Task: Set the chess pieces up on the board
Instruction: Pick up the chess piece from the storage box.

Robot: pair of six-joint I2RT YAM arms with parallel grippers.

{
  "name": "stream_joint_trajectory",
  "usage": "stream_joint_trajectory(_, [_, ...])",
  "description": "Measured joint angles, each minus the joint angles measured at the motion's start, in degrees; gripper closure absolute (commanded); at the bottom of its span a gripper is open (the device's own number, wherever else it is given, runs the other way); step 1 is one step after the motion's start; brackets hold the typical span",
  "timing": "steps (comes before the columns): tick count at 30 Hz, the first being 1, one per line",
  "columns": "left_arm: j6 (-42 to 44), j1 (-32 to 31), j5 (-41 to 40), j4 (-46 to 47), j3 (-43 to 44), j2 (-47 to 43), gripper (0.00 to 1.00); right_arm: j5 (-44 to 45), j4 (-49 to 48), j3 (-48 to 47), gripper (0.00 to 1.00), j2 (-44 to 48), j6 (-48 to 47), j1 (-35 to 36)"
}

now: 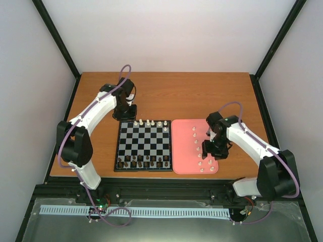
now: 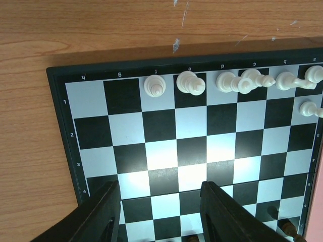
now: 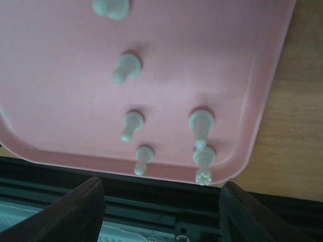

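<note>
The board [image 1: 117,147] lies at mid-table, and its black border [image 2: 59,96] shows in the left wrist view. Several white chess pieces [image 1: 151,122] stand along its far row, among them a pawn [image 2: 154,85] and a taller piece [image 2: 190,83]; one more [image 2: 308,107] stands a row nearer. My left gripper [image 1: 124,113] hovers at the board's far left corner, open [image 2: 160,212] with nothing between its fingers. Several more white chess pieces [image 1: 200,151] stand on the pink tray [image 1: 182,151]. My right gripper [image 1: 214,148] hangs open [image 3: 161,212] over the tray's right side, short of a crowned piece [image 3: 203,164].
Dark brown pieces [image 1: 141,162] fill the board's near rows. The pink tray [image 3: 202,50] touches the board's right side. A black rail [image 3: 151,194] runs just past the tray's near edge. Bare wooden tabletop [image 1: 166,93] lies behind the board and tray.
</note>
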State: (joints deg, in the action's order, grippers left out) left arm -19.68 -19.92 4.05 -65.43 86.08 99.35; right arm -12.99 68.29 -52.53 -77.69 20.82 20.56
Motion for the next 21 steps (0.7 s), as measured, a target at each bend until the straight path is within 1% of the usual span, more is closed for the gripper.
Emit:
stream_joint_trajectory(8, [0.66,0.0,0.04,-0.07,0.79,0.0,0.54,0.83,-1.55,4.59,0.45,0.72,4.28,0.48])
stream_joint_trajectory(11, [0.92,0.0,0.02,-0.09,1.09,0.0,0.55,1.79,-3.21,5.75,0.48,-0.5,4.85,0.48])
stream_joint_trajectory(14, [1.11,0.02,0.02,-0.22,1.4,0.0,0.54,2.78,-5.22,6.01,0.53,-3.56,5.27,0.48])
stream_joint_trajectory(16, [1.11,0.11,0.0,-0.22,1.55,-0.02,0.55,3.45,-6.25,6.01,0.54,-4.72,5.11,0.48])
stream_joint_trajectory(17, [1.11,0.11,0.02,-0.2,1.57,-0.02,0.55,3.82,-6.69,5.99,0.59,-5.2,5.01,0.48])
stream_joint_trajectory(18, [1.11,0.15,0.02,-0.22,1.57,-0.02,0.55,4.33,-7.08,5.99,0.61,-5.64,4.94,0.48])
stream_joint_trajectory(21, [1.09,0.22,0.04,-0.2,1.57,-0.11,0.55,5.35,-7.87,5.99,0.63,-6.4,4.44,0.48])
